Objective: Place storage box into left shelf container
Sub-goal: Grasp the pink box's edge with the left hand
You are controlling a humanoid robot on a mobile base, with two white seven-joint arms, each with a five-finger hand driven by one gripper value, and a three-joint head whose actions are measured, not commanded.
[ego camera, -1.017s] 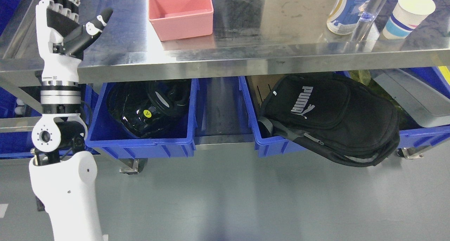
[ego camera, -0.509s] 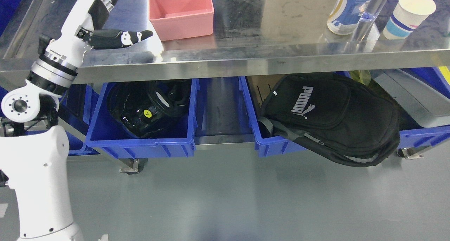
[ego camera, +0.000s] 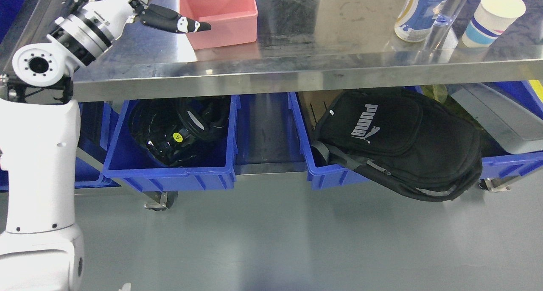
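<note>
left hand (ego camera: 140, 4): mostly cut off by the top edge, only the thumb (ego camera: 176, 23) shows, grip cannot be told | box (ego camera: 218, 15): pink, upright on table (ego camera: 297, 66), just right of the hand, thumb tip over its front-left corner, contact unclear | bin (ego camera: 169, 172): blue, below hand, under table, holds black gear

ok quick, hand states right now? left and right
Left hand: thumb at the pink storage box, near wall; other fingers cut off by the frame's top edge, so grip cannot be told.
Right hand: not in view.
</note>
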